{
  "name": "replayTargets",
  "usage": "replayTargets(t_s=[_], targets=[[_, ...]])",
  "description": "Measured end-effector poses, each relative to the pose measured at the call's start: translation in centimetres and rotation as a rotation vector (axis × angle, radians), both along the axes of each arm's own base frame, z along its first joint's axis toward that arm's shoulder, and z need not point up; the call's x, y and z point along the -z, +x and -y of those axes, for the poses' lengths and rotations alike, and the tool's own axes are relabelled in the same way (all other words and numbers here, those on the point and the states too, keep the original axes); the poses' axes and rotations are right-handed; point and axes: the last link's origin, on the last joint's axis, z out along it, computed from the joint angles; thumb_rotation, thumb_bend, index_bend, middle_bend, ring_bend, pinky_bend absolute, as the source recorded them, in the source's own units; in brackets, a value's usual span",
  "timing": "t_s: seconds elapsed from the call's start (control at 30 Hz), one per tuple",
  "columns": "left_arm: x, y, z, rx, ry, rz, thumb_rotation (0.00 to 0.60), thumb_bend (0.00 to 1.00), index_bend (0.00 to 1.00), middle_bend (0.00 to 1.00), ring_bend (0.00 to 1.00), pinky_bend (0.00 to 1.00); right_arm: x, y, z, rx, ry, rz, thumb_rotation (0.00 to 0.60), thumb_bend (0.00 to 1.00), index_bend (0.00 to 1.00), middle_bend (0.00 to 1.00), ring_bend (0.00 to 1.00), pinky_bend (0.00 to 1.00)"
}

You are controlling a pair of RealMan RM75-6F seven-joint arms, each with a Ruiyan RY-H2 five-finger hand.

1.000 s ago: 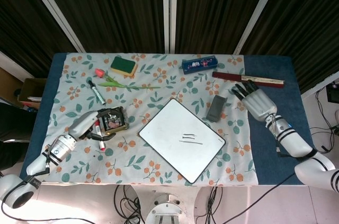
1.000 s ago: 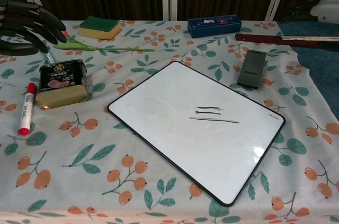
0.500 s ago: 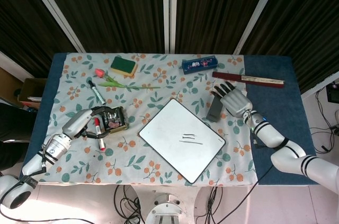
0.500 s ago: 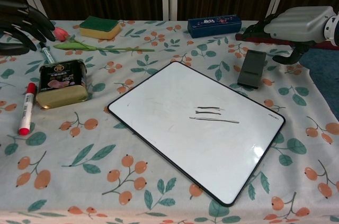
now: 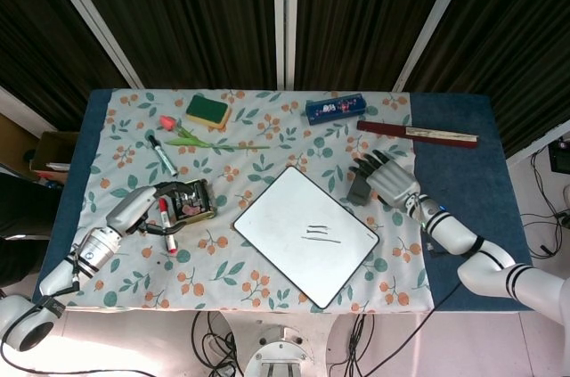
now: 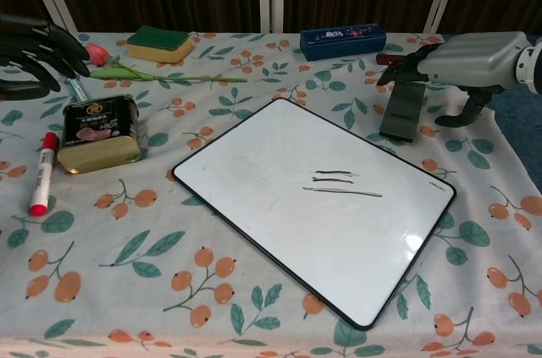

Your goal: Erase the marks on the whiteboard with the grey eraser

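Note:
The whiteboard (image 5: 294,217) (image 6: 279,163) lies tilted mid-table, with three short dark marks (image 5: 321,234) (image 6: 339,184) near its centre. Just off its right corner lies the grey eraser (image 5: 357,190) (image 6: 400,117), flat on the cloth. My right hand (image 5: 388,179) (image 6: 464,60) is over the eraser's far end with fingers spread and the thumb hanging down beside it; whether it touches the eraser is unclear. My left hand (image 5: 142,204) (image 6: 32,46) is open at the left, beside a tin can (image 5: 190,200) (image 6: 102,132).
A red marker (image 6: 40,173) lies left of the can. Along the back edge lie a green-and-yellow sponge (image 6: 159,43), an artificial tulip (image 6: 152,75), a blue pencil case (image 6: 342,41) and a dark red folded fan (image 5: 417,133).
My right hand has moved left and come down over the eraser's far end. The left hand has shifted only slightly. The board, marks and eraser have not moved.

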Motion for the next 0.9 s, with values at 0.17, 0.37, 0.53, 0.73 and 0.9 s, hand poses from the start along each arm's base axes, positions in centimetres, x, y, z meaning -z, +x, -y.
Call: replayTargets(t_s=[0.17,0.37,0.53,0.73,0.9], targets=[[-0.1,-0.1,0.0,-0.003,0.004,-0.002,0.506,0.27,0.27,0.28,0.23,0.28,0.7,0.2,0.1,0.007,0.012,0.025,0.600,0.30,0.00,0.04,0.00,0.00],[-0.2,-0.4,0.0,-0.012,0.005,-0.006,0.502,0.27,0.27,0.28,0.22,0.28,1.3,0.1,0.1,0.007,0.024,0.043,0.600,0.31,0.00,0.11,0.00,0.01],[-0.1,-0.6,0.0,-0.015,0.002,-0.009,0.504,0.27,0.27,0.28,0.21,0.27,1.3,0.3,0.2,-0.010,0.021,0.049,0.600,0.31,0.00,0.19,0.02,0.04],[0.0,-0.8,0.0,-0.019,0.001,-0.005,0.503,0.27,0.28,0.28,0.21,0.27,1.3,0.1,0.2,-0.015,0.013,0.044,0.600,0.31,0.01,0.22,0.05,0.05],[0.0,-1.0,0.1,-0.026,0.004,0.001,0.501,0.27,0.28,0.28,0.19,0.27,1.6,-0.3,0.1,-0.002,0.011,0.042,0.600,0.31,0.03,0.22,0.05,0.06]])
